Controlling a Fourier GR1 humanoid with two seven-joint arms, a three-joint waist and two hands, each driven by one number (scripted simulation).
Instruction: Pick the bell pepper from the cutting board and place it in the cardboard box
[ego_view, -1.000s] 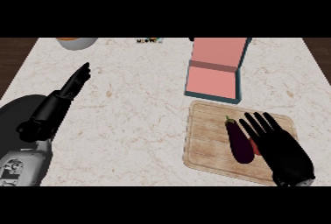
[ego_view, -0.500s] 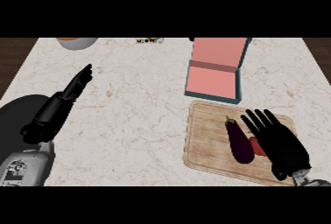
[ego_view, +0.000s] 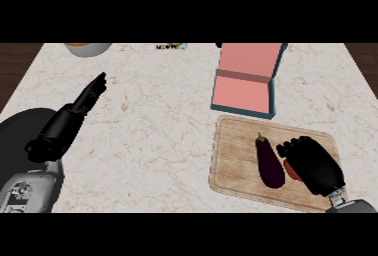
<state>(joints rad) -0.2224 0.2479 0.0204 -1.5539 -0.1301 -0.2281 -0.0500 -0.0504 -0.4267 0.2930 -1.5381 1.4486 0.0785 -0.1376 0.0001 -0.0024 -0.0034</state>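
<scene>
A: What fills most of the view?

B: A pale marbled counter (ego_view: 162, 135), and on its right a light wooden cutting board (ego_view: 236, 145). Beyond that lies an open box with a pink inside and blue-grey walls (ego_view: 247, 80).

A: And the hands?

B: The left hand (ego_view: 88, 95) rests open at the left, fingers straight, holding nothing. The right hand (ego_view: 314, 162) is over the board, fingers curled down.

A: The pepper?

B: Only a red sliver (ego_view: 291, 171) peeks out under that hand; whether it is gripped, I cannot tell. A dark purple eggplant (ego_view: 269, 161) lies just left of it.

A: Anything cut off?

B: A bowl (ego_view: 87, 48) at the far edge.
</scene>
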